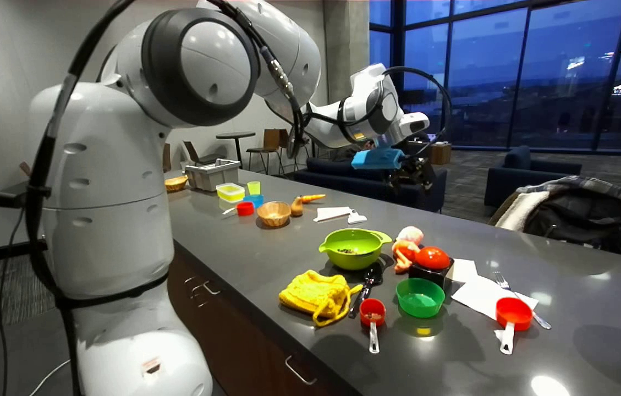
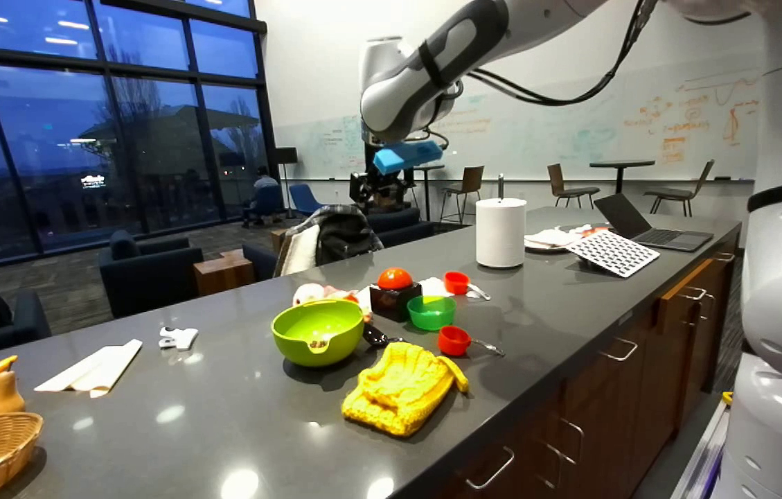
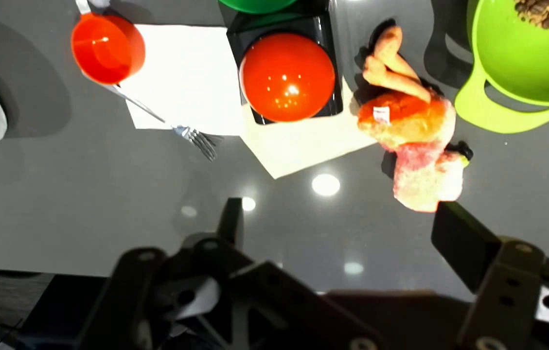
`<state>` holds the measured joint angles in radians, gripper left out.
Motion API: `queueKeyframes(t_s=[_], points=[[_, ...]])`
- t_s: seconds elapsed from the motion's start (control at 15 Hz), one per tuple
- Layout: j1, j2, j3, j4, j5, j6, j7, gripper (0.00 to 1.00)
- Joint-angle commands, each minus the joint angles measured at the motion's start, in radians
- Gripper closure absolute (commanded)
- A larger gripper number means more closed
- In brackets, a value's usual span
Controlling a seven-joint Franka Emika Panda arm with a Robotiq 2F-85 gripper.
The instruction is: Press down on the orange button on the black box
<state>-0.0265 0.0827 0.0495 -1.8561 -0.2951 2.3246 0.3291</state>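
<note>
The orange button (image 1: 432, 257) is a shiny dome on top of the black box (image 1: 424, 274). Both exterior views show the button (image 2: 395, 278) and the box (image 2: 391, 303) standing on the grey counter. In the wrist view the button (image 3: 288, 77) shows from above at the top middle, with the box (image 3: 335, 99) around it. My gripper (image 1: 412, 179) is high above the counter, apart from the button, and it also shows in an exterior view (image 2: 382, 194). In the wrist view its fingers (image 3: 342, 218) are wide apart with nothing between them. The button lies beyond the fingertips.
A green cup (image 1: 420, 297) stands close beside the box. A pink-orange plush toy (image 3: 413, 131) and a lime bowl (image 3: 529, 58) lie on another side. White paper (image 3: 184, 78), a fork (image 3: 196, 138), red measuring cups (image 1: 514, 313), a yellow knitted mitt (image 1: 318, 297) and a white roll (image 2: 500, 234) are around.
</note>
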Motion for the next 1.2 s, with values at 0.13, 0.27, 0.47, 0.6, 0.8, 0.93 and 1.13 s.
queueKeyframes(t_s=[0.13, 0.27, 0.47, 0.6, 0.8, 0.93, 1.13], points=[[0.035, 0.019, -0.023, 0.043, -0.003, -0.021, 0.007, 0.0], [0.034, 0.021, -0.026, 0.043, -0.003, -0.021, 0.007, 0.0], [0.034, 0.021, -0.027, 0.043, -0.003, -0.021, 0.007, 0.0], [0.03, 0.033, -0.03, 0.048, 0.011, -0.024, 0.003, 0.0], [0.025, 0.068, -0.045, 0.082, 0.034, -0.061, -0.012, 0.0], [0.024, 0.098, -0.055, 0.114, 0.044, -0.114, -0.03, 0.0], [0.015, 0.161, -0.06, 0.211, 0.108, -0.275, -0.13, 0.0]])
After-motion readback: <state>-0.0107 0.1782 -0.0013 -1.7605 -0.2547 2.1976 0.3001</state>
